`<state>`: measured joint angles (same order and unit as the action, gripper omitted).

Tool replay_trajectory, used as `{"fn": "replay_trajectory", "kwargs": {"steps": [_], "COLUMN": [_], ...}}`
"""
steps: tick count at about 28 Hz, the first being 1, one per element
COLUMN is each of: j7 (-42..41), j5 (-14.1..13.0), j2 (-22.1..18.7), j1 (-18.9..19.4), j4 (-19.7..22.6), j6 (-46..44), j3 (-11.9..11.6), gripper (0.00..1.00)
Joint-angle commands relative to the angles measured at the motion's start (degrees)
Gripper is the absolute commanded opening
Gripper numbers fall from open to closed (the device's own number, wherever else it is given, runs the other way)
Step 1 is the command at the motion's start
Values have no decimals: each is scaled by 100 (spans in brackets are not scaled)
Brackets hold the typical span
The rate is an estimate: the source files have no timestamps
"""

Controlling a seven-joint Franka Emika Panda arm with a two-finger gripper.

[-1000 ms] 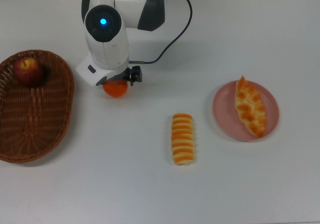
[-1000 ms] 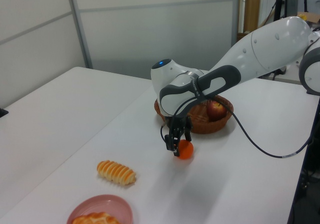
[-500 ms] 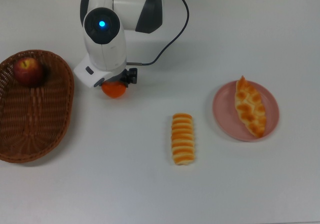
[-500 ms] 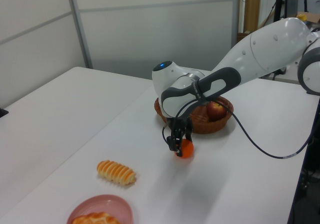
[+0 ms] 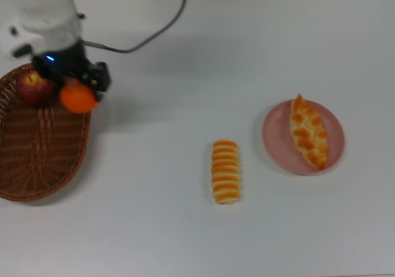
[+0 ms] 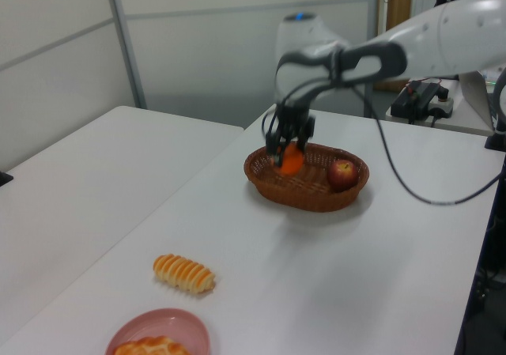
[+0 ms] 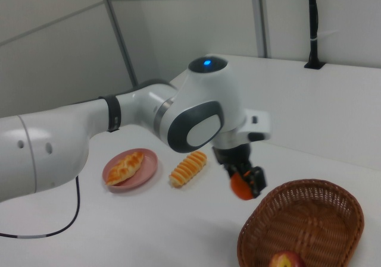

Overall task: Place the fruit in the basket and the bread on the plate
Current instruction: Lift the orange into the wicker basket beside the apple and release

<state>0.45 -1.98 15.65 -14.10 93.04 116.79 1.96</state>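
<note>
My gripper (image 5: 77,92) (image 6: 288,151) (image 7: 244,184) is shut on the bright orange (image 5: 78,99) (image 6: 292,160) (image 7: 240,187) and holds it in the air over the rim of the wicker basket (image 5: 37,160) (image 6: 304,190) (image 7: 309,231). The red apple (image 5: 34,87) (image 6: 341,173) (image 7: 286,260) lies inside the basket. At the top view's right, the braided pastry (image 5: 308,132) (image 6: 150,345) (image 7: 124,166) rests on the pink plate (image 5: 276,146) (image 6: 178,327) (image 7: 143,176). Between basket and plate, the ridged roll (image 5: 226,171) (image 6: 183,273) (image 7: 187,167) lies on the table.
The white table (image 5: 185,240) carries also a black stand at its edge. A black cable (image 5: 148,36) trails from the arm across the top view's upper part. The arm's white link (image 7: 89,130) spans the right view's left side.
The gripper lifted the orange off the table and carried it toward the top view's left, from beside the basket to above its rim. The breads, plate and apple stayed put.
</note>
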Motion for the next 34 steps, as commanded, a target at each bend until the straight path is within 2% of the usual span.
{"fn": "replay_trajectory", "kwargs": {"steps": [1,4,5,10,14,19,21,24,25,29,34], "j7": [-37,-54,-63,-37,-81,-89,-89,-98,-90,-72,16], "j5": [-109,-74,-48,347,365,374,383,453,558,769,655], "j2": [140,263,472,1036,1063,1090,1090,1098,1098,1072,879], "j1": [-330,-462,-497,-515,-541,-524,-515,-497,-463,-339,-234], "j4": [-173,-155,-155,-155,-59,73,100,152,187,188,135], "j6": [255,755,1027,1643,1662,1662,1636,1618,1618,1478,1372], "j3": [6,7,6,-81,-99,-99,-99,-99,-99,-99,-3], "gripper": [26,26,27,27,27,33,46,74,100,100,100]}}
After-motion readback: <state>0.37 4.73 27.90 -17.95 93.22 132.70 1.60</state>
